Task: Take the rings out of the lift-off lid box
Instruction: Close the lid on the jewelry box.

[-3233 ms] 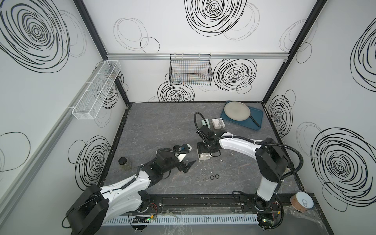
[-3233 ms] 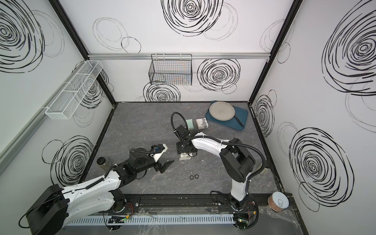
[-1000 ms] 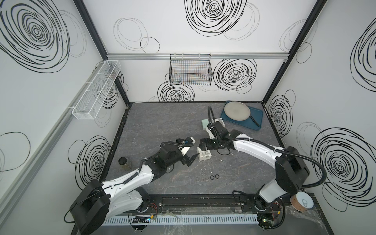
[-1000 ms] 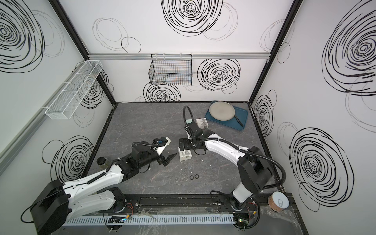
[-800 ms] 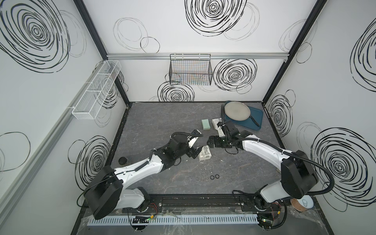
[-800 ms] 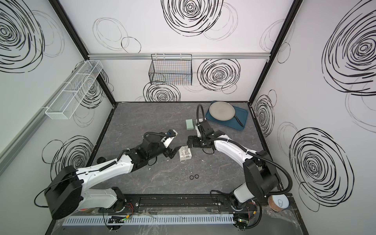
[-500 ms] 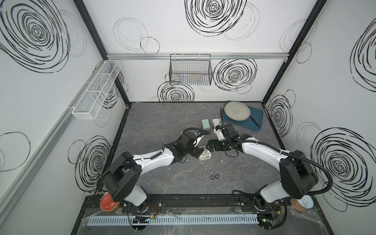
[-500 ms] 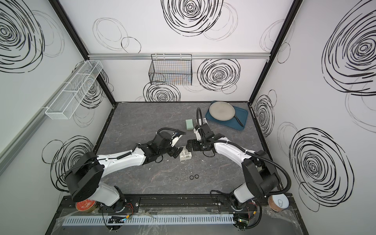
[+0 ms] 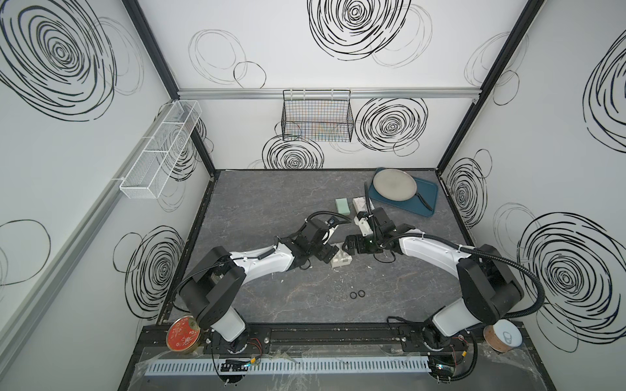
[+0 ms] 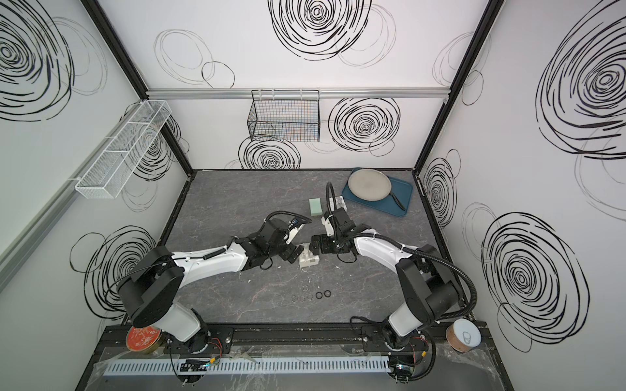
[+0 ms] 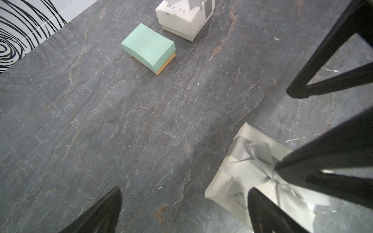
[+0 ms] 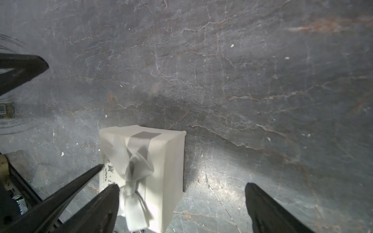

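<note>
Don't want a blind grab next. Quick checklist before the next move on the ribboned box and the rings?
1. Left pincer open: ok.
2. Right pincer open: ok.
3. White box between both pincers, ungripped: ok.
4. Box centred in either pincer: not ok, off to one side.
5. Six rings out on the table: ok.
6. Box empty: cannot tell, inside hidden.
</note>
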Available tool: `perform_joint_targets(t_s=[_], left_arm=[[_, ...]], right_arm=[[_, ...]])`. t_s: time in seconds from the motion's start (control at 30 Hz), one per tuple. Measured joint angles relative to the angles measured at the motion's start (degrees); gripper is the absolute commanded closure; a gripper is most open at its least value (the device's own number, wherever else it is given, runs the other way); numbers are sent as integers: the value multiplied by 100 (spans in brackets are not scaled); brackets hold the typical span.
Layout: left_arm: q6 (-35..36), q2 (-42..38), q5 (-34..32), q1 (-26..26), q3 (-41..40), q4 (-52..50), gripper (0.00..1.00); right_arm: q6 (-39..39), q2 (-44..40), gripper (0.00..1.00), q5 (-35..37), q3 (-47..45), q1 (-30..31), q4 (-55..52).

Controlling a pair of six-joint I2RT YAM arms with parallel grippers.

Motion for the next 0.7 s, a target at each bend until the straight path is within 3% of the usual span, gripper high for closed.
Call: perform_joint_targets(t_s=[0.7], left_arm=[[-81, 223, 179, 149, -109, 221, 0]], right_arm=[[68, 284, 0, 2, -2, 0, 61]])
